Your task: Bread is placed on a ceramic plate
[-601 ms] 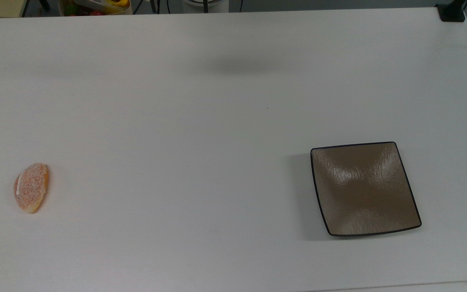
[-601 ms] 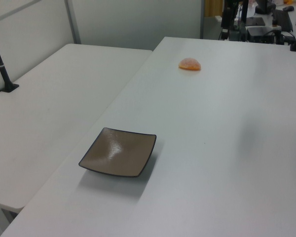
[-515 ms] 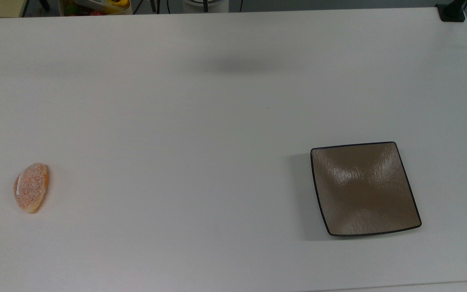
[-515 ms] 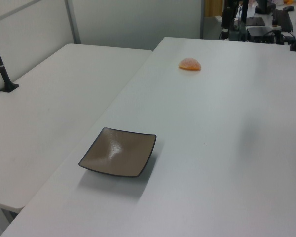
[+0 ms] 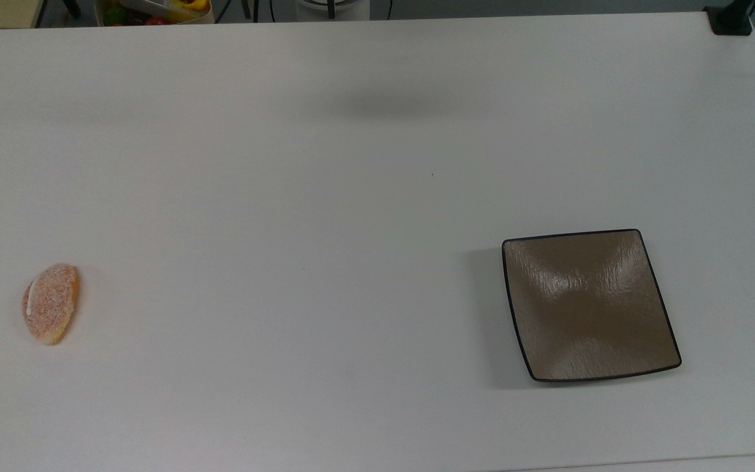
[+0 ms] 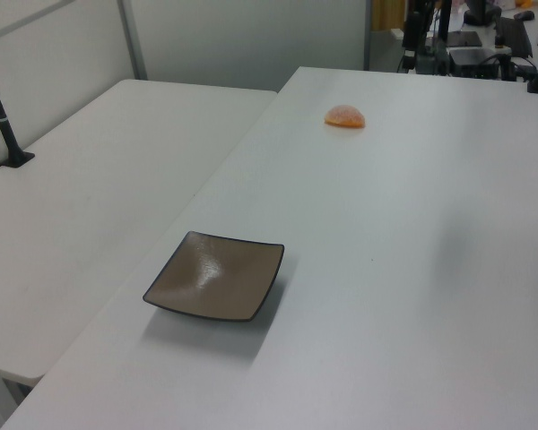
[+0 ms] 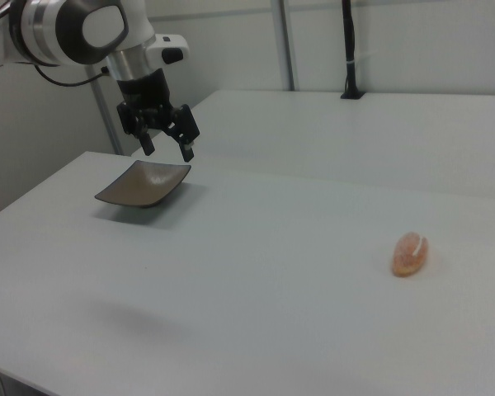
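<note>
Bread (image 7: 410,253) is seen lying on the white counter (image 7: 256,280), well apart from the tool (image 7: 167,149). The tool is held high with its fingers spread and empty, above the counter away from the ceramic plate (image 7: 143,184).

The top view looks straight down on the tabletop (image 5: 351,229); the left and right views look along it from opposite ends, sharing its surface.

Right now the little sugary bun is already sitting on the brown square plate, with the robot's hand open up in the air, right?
Not quite: the bun lies on the bare table, far from the brown square plate, as the right view shows. The hand is indeed open in the air.
</note>
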